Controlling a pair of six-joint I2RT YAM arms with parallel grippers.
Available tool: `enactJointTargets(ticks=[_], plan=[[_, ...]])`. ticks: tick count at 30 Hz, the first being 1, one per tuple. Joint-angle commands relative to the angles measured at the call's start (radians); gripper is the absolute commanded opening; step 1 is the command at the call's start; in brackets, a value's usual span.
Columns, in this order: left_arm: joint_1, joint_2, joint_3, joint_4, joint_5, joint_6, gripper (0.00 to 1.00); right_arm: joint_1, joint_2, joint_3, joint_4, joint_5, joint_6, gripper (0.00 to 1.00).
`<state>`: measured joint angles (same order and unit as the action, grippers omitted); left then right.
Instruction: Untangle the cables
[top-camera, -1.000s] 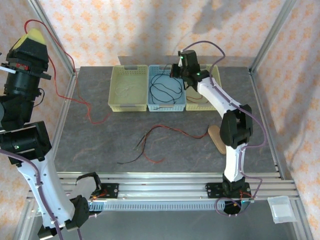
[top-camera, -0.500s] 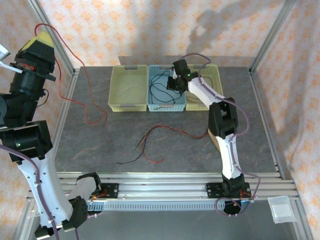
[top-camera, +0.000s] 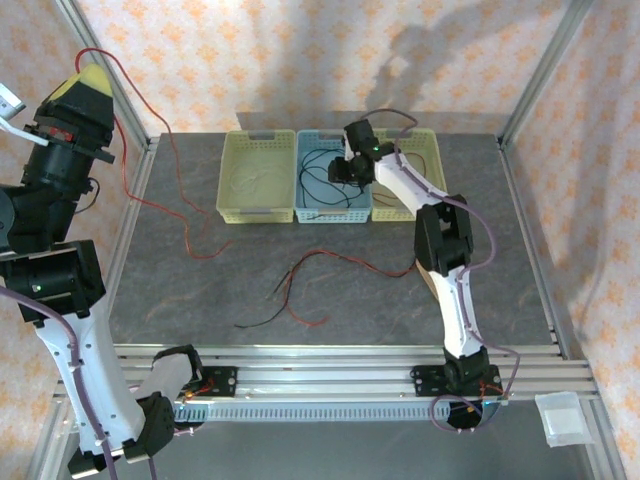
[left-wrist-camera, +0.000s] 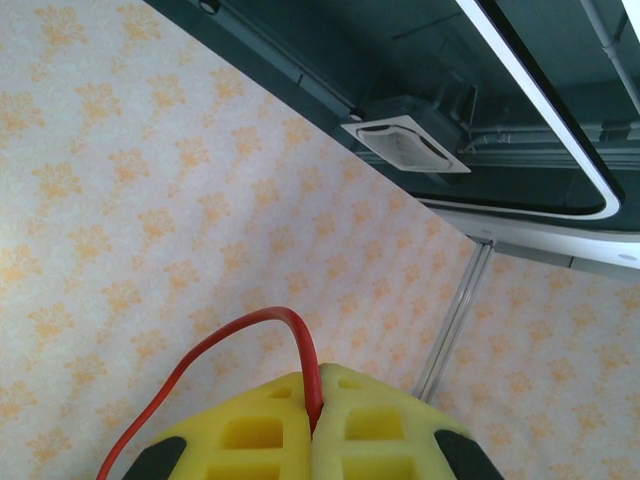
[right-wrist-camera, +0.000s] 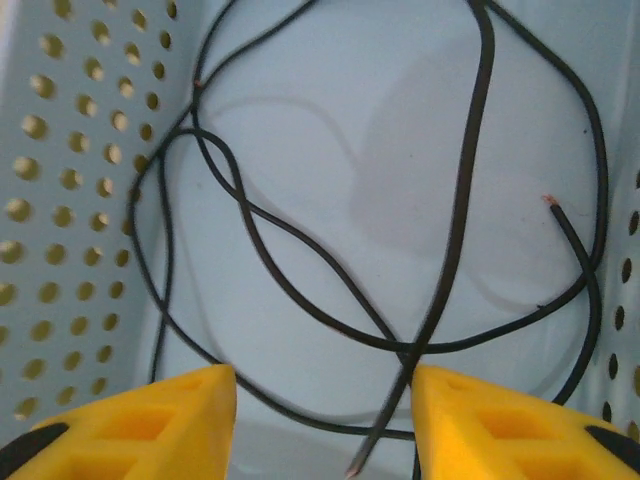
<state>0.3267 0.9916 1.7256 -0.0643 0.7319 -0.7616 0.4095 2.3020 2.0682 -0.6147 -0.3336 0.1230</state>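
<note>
Left gripper (left-wrist-camera: 317, 378) is up high at the left side with its yellow pads pressed together, pinching the red cable (left-wrist-camera: 308, 360). In the top view that cable drapes down from the raised claw and trails onto the left part of the table (top-camera: 200, 300). Right gripper (right-wrist-camera: 322, 385) is low inside the blue basket (right-wrist-camera: 60, 230) with its fingers spread wide, nothing between them. The black cable (right-wrist-camera: 460, 190) lies looped on the basket floor just under and between the pads, one thick strand running toward the gap and a bare cut end near the right wall. Loose strands (top-camera: 325, 253), reddish and dark, lie crossed over each other mid-table, apart from both claws. A yellow basket (top-camera: 256, 214) stands touching the blue one on its left, another (top-camera: 395, 213) on its right. Likely step: sorting by colour, with black going in the blue basket and red being drawn free. To do it well, the right claw should rise straight up with its fingers wide so no black loop snags a pad and gets dragged back out. The left should lift and pull the red one slowly along its own line, watching the trailing end. If the tail hooks the mid-table strands, stop and let it slacken rather than yank. Cable is thin and floppy, so a pinch near one end lets the rest swing. Carry the red one low over its basket before opening. Which basket red belongs in I cannot tell.
</note>
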Motion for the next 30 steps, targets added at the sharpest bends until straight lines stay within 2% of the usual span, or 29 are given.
enactJointTargets(ticks=[1, 4, 6, 10, 16, 18, 20, 23, 27, 30], plan=[[-0.012, 0.002, -0.010, -0.006, 0.041, -0.002, 0.00, 0.002, -0.118, 0.007, -0.012, 0.014, -0.011, 0.61], [-0.018, 0.010, -0.025, 0.009, 0.057, -0.016, 0.00, 0.002, -0.176, -0.014, -0.007, 0.038, -0.017, 0.77], [-0.024, 0.013, -0.033, 0.014, 0.065, -0.020, 0.00, 0.002, -0.211, -0.021, -0.003, 0.042, -0.023, 0.81], [-0.039, 0.022, -0.031, 0.014, 0.077, -0.024, 0.00, 0.005, -0.302, -0.059, 0.042, 0.009, -0.049, 0.82], [-0.073, 0.036, -0.034, 0.017, 0.089, -0.025, 0.00, 0.011, -0.531, -0.241, 0.310, -0.163, -0.065, 0.82], [-0.097, 0.041, -0.044, 0.028, 0.082, -0.027, 0.00, 0.025, -0.635, -0.348, 0.455, -0.219, -0.074, 0.83], [-0.142, 0.050, -0.052, 0.038, 0.061, -0.020, 0.00, 0.046, -0.731, -0.458, 0.613, -0.253, -0.069, 0.84], [-0.260, 0.076, -0.050, 0.022, -0.008, 0.031, 0.00, 0.083, -0.830, -0.563, 0.785, -0.306, -0.055, 0.86], [-0.435, 0.130, -0.021, 0.011, -0.110, 0.114, 0.00, 0.172, -0.886, -0.613, 0.874, -0.331, -0.068, 0.87], [-0.515, 0.179, 0.020, 0.027, -0.146, 0.137, 0.00, 0.230, -0.907, -0.672, 0.959, -0.343, -0.058, 0.87]])
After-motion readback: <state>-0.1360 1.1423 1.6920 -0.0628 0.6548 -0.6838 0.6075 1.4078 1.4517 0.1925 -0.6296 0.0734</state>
